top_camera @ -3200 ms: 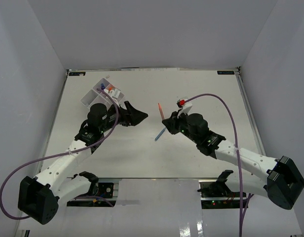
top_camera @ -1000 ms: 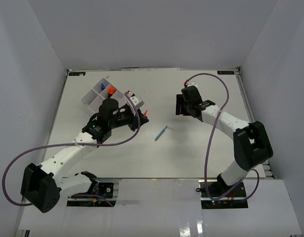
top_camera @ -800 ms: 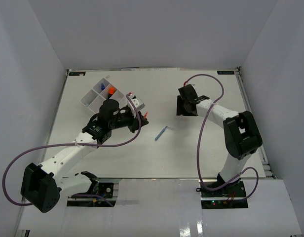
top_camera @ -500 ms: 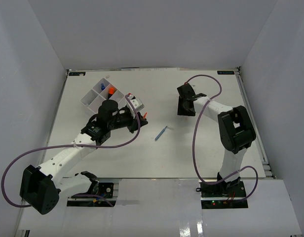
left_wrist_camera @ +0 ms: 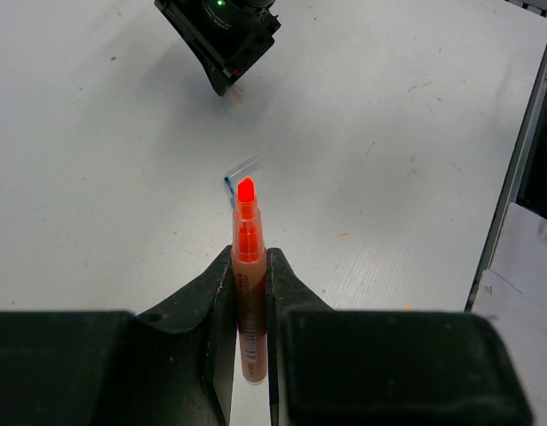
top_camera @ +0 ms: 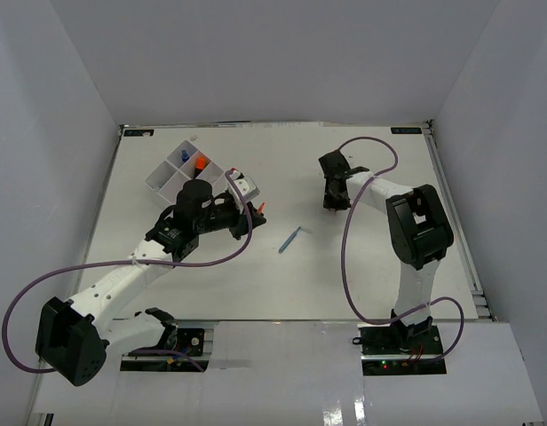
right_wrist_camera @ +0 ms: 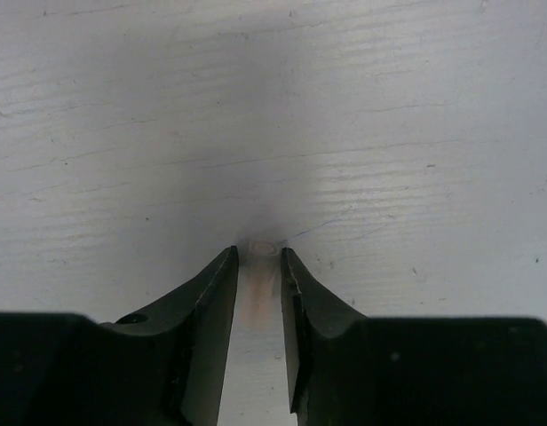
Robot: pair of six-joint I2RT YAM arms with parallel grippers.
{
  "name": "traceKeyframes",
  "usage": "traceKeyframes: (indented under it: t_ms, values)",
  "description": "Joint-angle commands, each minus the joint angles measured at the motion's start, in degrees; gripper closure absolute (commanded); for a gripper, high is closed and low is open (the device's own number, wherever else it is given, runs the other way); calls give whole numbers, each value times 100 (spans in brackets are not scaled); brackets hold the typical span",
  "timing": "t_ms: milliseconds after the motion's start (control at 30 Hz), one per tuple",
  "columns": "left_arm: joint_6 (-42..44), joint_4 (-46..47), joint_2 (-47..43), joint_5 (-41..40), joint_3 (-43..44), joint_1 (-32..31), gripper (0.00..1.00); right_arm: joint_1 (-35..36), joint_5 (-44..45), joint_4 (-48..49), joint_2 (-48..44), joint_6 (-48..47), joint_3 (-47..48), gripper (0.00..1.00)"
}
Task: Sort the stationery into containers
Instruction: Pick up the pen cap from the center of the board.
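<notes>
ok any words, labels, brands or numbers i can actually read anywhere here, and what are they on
No text is readable in any view.
Fine print on the barrel of the orange highlighter in the left gripper: too small to read.
A dark sticker at the far left corner of the table, another at the far right corner: blurred, unreadable.

A robotics lab test cell is shown. A white tabletop [top_camera: 256,275] is enclosed on three sides by plain pale walls [top_camera: 273,62]. A left arm [top_camera: 114,282] and a right arm [top_camera: 414,232], both robotic, are bolted at the tabletop's near edge. Purple cables [top_camera: 369,142] are trailed above the tabletop, and a metal rail [top_camera: 453,217] is fitted along its right edge.
</notes>
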Motion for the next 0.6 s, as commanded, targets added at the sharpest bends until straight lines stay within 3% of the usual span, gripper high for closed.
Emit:
traceKeyframes:
  t_ms: [0, 167, 433, 567]
  values:
    - [86, 16, -141, 129, -43, 19, 100, -45, -9, -25, 148, 136, 147, 71]
    - [-10, 42, -167, 182, -25, 19, 100, -19, -158, 308, -385, 5, -169, 92]
    - [-940, 771, -45, 1086, -95, 19, 100, 622, -949, 2670, -3327, -434, -1969, 92]
    - [-1117, 938, 8, 1131, -139, 19, 100, 1096, -1292, 4548, -4298, -505, -2751, 92]
